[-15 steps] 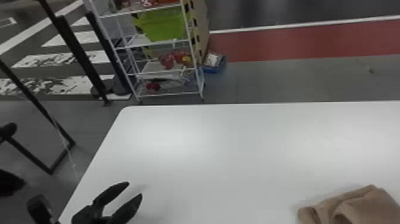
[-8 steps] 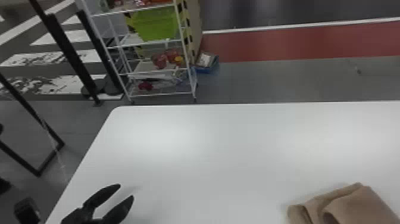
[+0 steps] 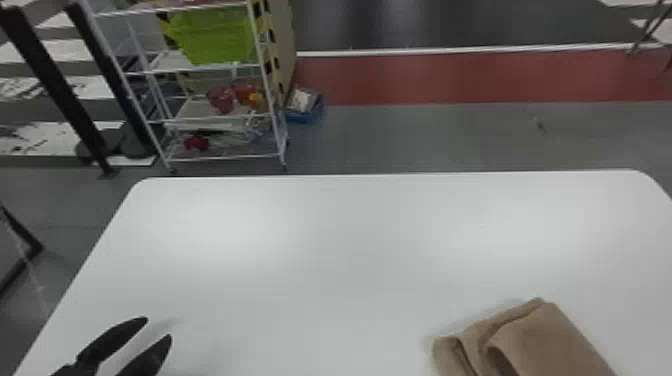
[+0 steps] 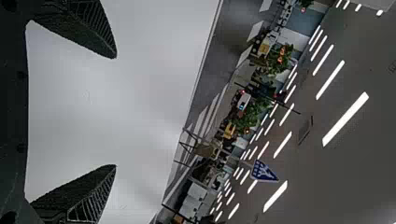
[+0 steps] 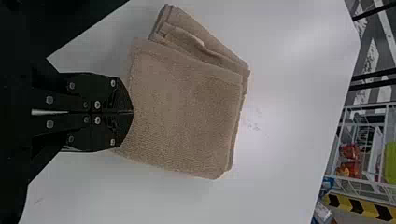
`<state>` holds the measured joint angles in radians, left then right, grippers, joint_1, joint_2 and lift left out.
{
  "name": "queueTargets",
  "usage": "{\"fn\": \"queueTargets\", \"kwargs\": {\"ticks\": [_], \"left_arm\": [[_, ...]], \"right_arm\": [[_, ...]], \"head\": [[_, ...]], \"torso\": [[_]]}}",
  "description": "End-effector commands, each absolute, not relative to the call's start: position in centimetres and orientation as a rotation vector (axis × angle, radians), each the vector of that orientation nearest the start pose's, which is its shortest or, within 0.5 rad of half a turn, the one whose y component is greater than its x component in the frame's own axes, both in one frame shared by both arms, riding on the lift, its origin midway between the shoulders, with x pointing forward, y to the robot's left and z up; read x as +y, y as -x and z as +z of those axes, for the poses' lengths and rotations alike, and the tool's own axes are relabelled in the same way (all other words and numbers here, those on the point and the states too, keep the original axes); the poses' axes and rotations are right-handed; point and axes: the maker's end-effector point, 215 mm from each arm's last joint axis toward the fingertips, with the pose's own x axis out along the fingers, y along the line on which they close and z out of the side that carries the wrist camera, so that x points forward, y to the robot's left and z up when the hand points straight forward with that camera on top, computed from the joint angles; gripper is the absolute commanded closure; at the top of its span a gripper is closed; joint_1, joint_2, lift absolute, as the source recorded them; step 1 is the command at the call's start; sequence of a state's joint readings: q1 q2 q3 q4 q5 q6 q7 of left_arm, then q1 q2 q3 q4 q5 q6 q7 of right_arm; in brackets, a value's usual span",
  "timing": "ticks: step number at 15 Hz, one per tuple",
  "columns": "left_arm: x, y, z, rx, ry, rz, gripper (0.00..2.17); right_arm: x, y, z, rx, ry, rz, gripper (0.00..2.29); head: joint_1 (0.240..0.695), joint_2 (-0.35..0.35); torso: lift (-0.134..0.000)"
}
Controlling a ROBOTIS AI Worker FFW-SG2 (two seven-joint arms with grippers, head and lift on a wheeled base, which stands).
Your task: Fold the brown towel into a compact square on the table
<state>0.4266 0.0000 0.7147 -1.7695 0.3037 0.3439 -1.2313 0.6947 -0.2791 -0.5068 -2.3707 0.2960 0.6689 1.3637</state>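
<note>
The left gripper [image 3: 157, 328] is over the table's near left part, well away from the towel, its two fingers spread with nothing between them. In its own wrist view the left gripper [image 4: 115, 111] stands open above bare white surface. The brown towel [image 3: 542, 345] lies folded in layers on the table [image 3: 350, 250], towards the right of the near edge. Seen from the right wrist, the towel [image 5: 187, 112] is roughly square, with a folded strip sticking out past one side. The right gripper [image 5: 132, 112] has its fingers pressed together, its tips over one edge of the towel.
Beyond the table's far left corner stands a white wire rack [image 3: 215, 117] with a green bin [image 3: 212, 37] and red items. A blue box [image 3: 303, 112] is on the floor beside it. Black posts [image 3: 55, 85] rise at the far left.
The head view has swung to the right, so table, rack, towel and left gripper all appear farther left. Relative to the table, the left gripper and towel look about unmoved.
</note>
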Motion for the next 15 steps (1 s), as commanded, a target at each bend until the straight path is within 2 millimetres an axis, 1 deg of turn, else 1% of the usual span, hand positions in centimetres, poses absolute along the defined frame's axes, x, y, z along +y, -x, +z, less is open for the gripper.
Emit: {"fn": "queueTargets", "kwargs": {"ticks": [1, 5, 7, 9, 10, 11, 12, 13, 14, 15], "left_arm": [[35.9, -32.7, -42.4, 0.243, 0.412, -0.519, 0.03], [36.3, -32.6, -42.7, 0.244, 0.415, -0.509, 0.03], [36.4, -32.7, -42.8, 0.237, 0.411, -0.508, 0.03], [36.2, -32.9, -42.8, 0.236, 0.411, -0.512, 0.03], [36.2, -33.0, -42.7, 0.234, 0.412, -0.511, 0.03], [36.2, -32.9, -42.8, 0.236, 0.414, -0.511, 0.03], [36.2, -32.9, -42.8, 0.235, 0.414, -0.511, 0.03], [36.3, -32.9, -42.9, 0.236, 0.415, -0.509, 0.03], [36.6, -32.8, -42.8, 0.235, 0.413, -0.505, 0.03], [36.7, -32.7, -42.9, 0.236, 0.415, -0.501, 0.03]], "right_arm": [[-32.4, -24.5, -42.0, 0.889, 0.303, 0.815, 2.22], [-32.5, -23.1, -43.2, 0.948, 0.343, 0.867, 2.22], [-32.0, -24.1, -43.8, 0.951, 0.365, 0.871, 2.22], [-32.2, -26.3, -44.6, 0.958, 0.379, 0.837, 2.22], [-32.3, -27.7, -44.6, 0.952, 0.35, 0.814, 2.22], [-32.2, -29.5, -44.1, 0.94, 0.316, 0.787, 2.22], [-31.8, -31.3, -43.5, 0.914, 0.301, 0.768, 2.22], [-31.5, -32.7, -43.3, 0.913, 0.302, 0.747, 2.22], [-30.9, -34.3, -43.1, 0.903, 0.29, 0.735, 2.22], [-29.8, -36.2, -43.0, 0.886, 0.282, 0.73, 2.22]], "head": [[0.695, 0.086], [0.695, 0.075], [0.695, 0.079], [0.695, 0.089], [0.695, 0.09], [0.695, 0.087], [0.695, 0.083], [0.695, 0.079], [0.695, 0.08], [0.695, 0.084]], "torso": [[-0.122], [-0.122], [-0.122], [-0.122], [-0.122], [-0.122], [-0.122], [-0.122], [-0.122], [-0.122]]}}
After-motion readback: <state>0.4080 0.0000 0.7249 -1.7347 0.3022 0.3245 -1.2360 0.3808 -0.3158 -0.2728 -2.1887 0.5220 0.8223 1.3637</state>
